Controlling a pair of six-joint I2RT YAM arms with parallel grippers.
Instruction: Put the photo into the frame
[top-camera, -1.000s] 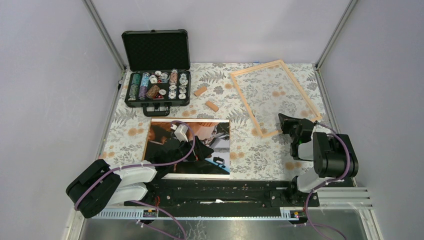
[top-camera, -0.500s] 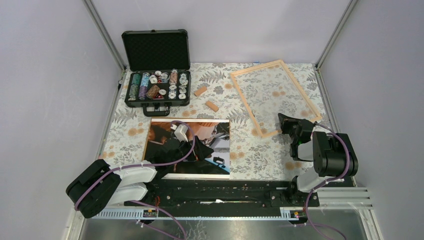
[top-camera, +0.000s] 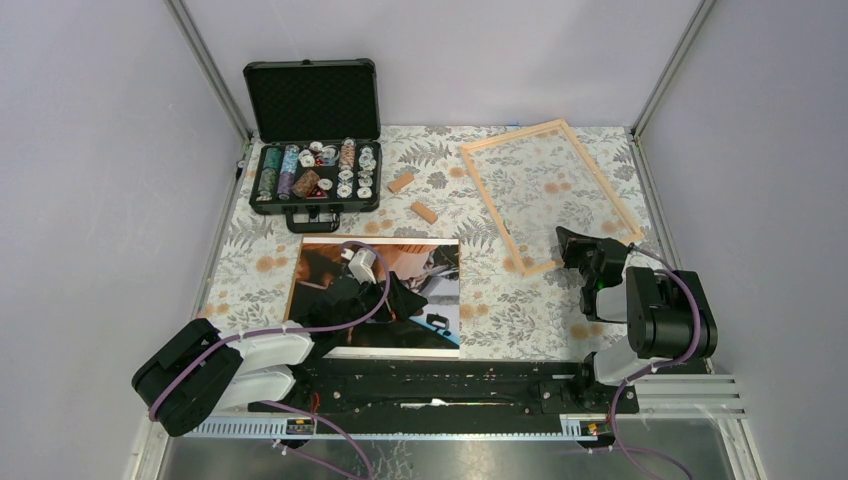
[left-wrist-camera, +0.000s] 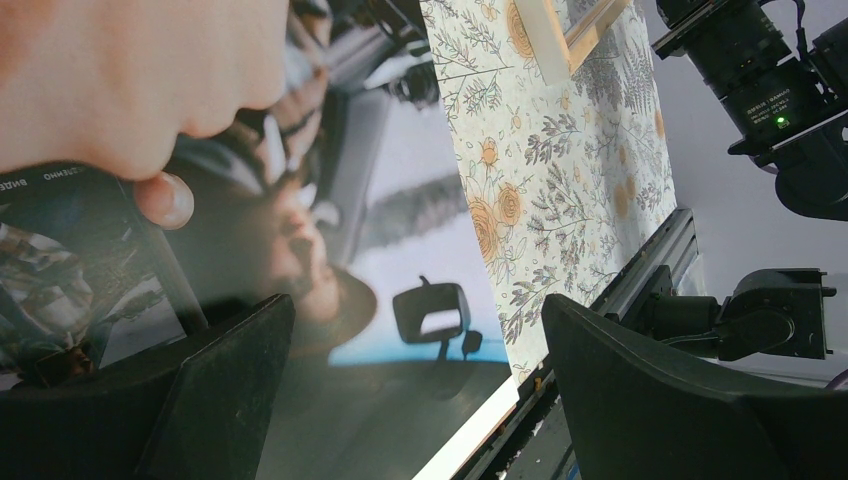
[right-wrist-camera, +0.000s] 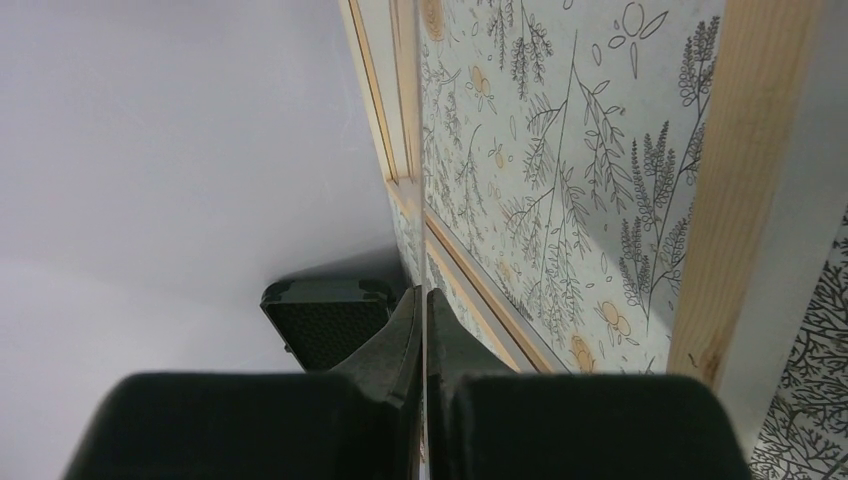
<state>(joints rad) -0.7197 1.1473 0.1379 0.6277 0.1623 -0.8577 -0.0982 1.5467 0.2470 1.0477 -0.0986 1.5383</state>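
Pale wood frame (top-camera: 492, 209) lies unfilled, your photo (top-camera: 443, 300) well apart beneath the wide-open left gripper (left-wrist-camera: 420, 400); right gripper (right-wrist-camera: 422, 335) pinched shut, holding a thin clear sheet by its edge.

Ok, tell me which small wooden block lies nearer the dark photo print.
The nearer small tan wooden block, just beyond the large dark rectangular photo; the other block lies farther back, beside the open black case.

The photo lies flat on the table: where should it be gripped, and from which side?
Probably the photo's near edge, from the robot's side: it is thin and lies flat, but that edge seems to reach the table's rim, letting a finger slip under.
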